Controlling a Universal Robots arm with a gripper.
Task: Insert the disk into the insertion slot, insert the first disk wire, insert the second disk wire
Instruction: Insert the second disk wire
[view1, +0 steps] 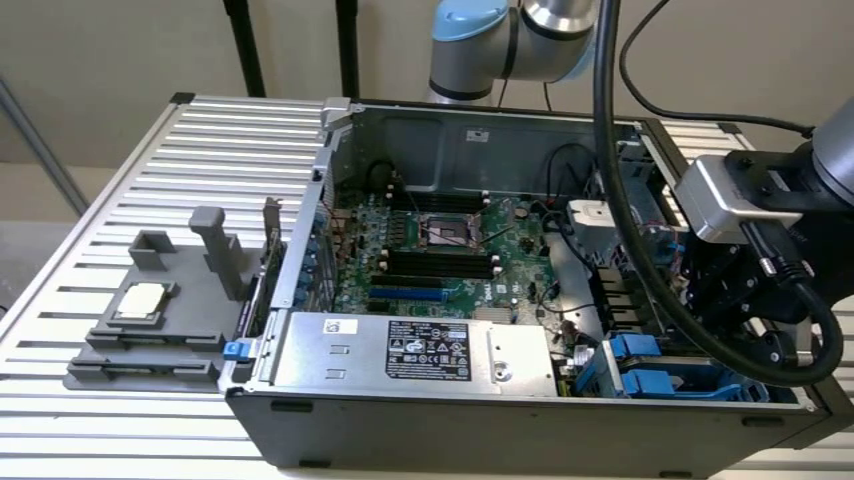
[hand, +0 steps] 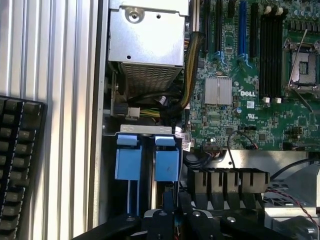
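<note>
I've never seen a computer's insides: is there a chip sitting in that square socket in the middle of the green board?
No. In the exterior view the square socket on the green board lies open and bare, with only its metal frame around it.

The open computer case (view1: 534, 290) leaves a broad gap above the green board (view1: 454, 250), bounded by the case walls. The silver power-supply box (view1: 400, 350) blocks the near edge. At the exterior view's right, the drive cage (view1: 667, 370) with blue tabs (hand: 145, 160) is crowded: black cables (hand: 170, 97) and the gripper (hand: 175, 220) hang close above it. The slatted table (view1: 174, 180) around the case is open apart from a grey fixture (view1: 160, 310) and a black keyboard.
</note>
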